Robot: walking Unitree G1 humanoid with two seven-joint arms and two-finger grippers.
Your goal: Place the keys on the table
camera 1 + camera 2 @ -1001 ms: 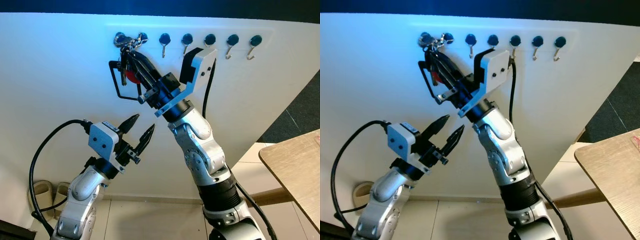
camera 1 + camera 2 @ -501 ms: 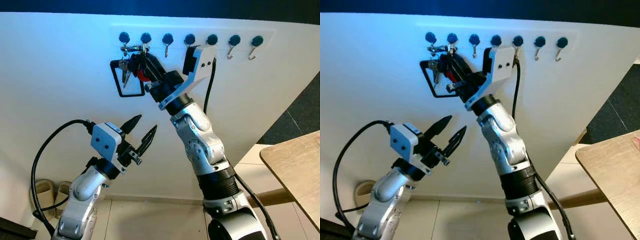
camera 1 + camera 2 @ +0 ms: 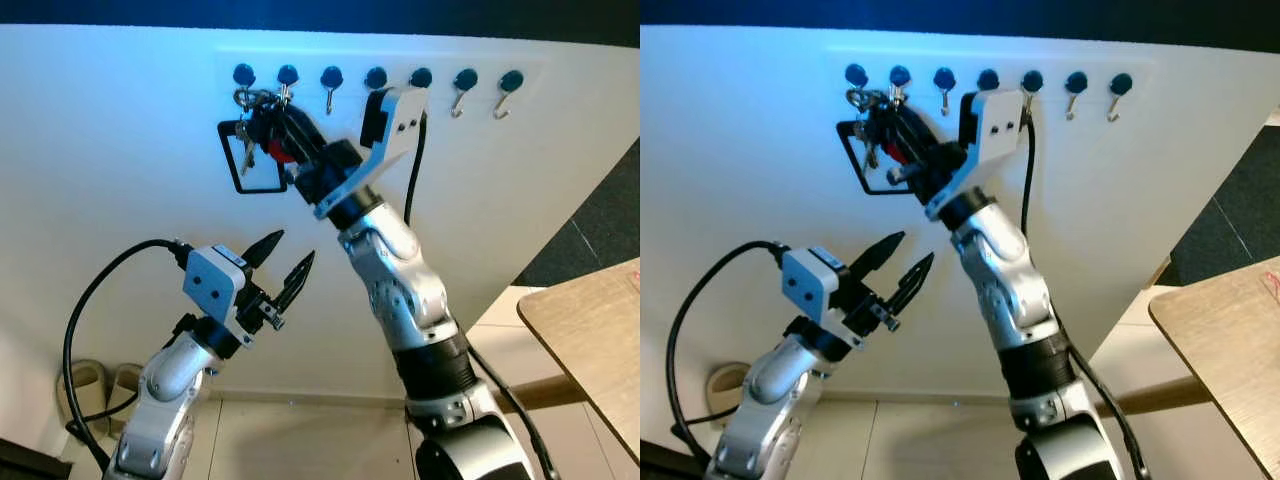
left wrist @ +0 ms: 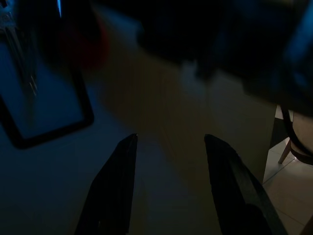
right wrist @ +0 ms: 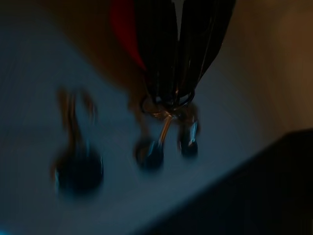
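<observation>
Left eye view: right pincer is gripping the keys, seemingly hanging at the wall hooks. Left pincer is hovering below, fingers apart. Table sits well apart.

Row of hooks high on the wall, keys hanging at the row's left end, right gripper at the keys, left gripper below it apart from the wall, table at lower right, slippers on the floor at lower left.
</observation>
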